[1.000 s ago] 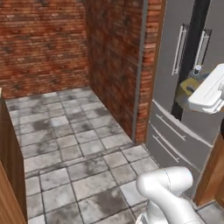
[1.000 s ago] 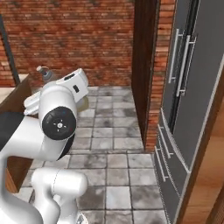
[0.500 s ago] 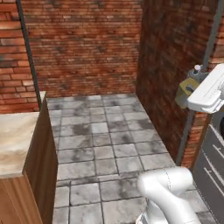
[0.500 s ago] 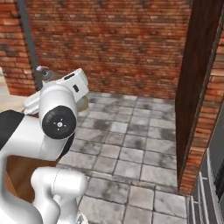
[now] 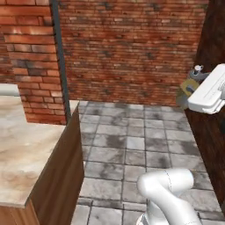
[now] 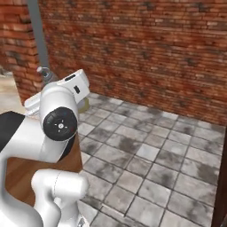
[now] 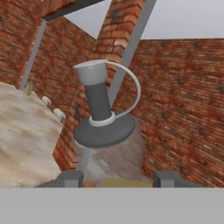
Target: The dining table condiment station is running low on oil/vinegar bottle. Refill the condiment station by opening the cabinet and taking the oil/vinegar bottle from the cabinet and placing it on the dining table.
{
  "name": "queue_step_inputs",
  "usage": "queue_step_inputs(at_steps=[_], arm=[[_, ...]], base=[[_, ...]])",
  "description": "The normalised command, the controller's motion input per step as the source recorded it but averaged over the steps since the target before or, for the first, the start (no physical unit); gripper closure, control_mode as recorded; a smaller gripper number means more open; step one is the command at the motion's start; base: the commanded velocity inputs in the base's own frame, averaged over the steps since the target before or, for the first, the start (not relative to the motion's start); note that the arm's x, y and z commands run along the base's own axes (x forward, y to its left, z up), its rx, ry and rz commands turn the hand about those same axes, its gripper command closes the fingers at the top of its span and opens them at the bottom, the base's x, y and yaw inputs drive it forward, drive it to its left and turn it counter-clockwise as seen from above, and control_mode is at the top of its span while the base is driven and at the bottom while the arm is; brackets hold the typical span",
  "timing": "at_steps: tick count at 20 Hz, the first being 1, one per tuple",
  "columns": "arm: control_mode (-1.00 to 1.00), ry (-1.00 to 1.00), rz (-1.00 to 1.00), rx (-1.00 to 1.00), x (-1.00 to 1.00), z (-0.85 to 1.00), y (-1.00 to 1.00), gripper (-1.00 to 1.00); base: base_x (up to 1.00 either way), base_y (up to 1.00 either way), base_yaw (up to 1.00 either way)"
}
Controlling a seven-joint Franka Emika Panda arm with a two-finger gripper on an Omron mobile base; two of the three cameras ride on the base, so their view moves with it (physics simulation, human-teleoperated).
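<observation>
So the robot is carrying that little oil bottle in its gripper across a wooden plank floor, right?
Not planks: the left base view shows a grey stone tile floor. The rest holds: the gripper does carry the oil/vinegar bottle.

The grey stone-tiled floor (image 5: 132,149) lies open across the middle, giving wide free passage up to the red brick back wall (image 5: 132,48). On the left, the beige marbled stone-topped desk (image 5: 26,149) with its reddish wooden side panel closes that side. A grey vertical post (image 5: 60,61) stands at the brick corner just behind the desk. A dark brick wall (image 5: 211,132) bounds the right.
</observation>
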Motion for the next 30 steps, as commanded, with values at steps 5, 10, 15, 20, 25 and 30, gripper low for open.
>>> queue_step_inputs(at_steps=[5,10,15,20,25,30], arm=[[1.0,0.0,0.0,0.0,0.0,0.0,0.0,1.0],[1.0,0.0,0.0,0.0,0.0,0.0,0.0,1.0],[1.0,0.0,0.0,0.0,0.0,0.0,0.0,1.0],[1.0,0.0,0.0,0.0,0.0,0.0,0.0,1.0],[1.0,0.0,0.0,0.0,0.0,0.0,0.0,1.0],[1.0,0.0,0.0,0.0,0.0,0.0,0.0,1.0]], base=[[1.0,-0.22,0.29],[1.0,-0.27,0.22],[1.0,-0.3,0.24],[1.0,-0.3,0.33],[1.0,-0.29,0.49],[1.0,-0.24,0.6]])
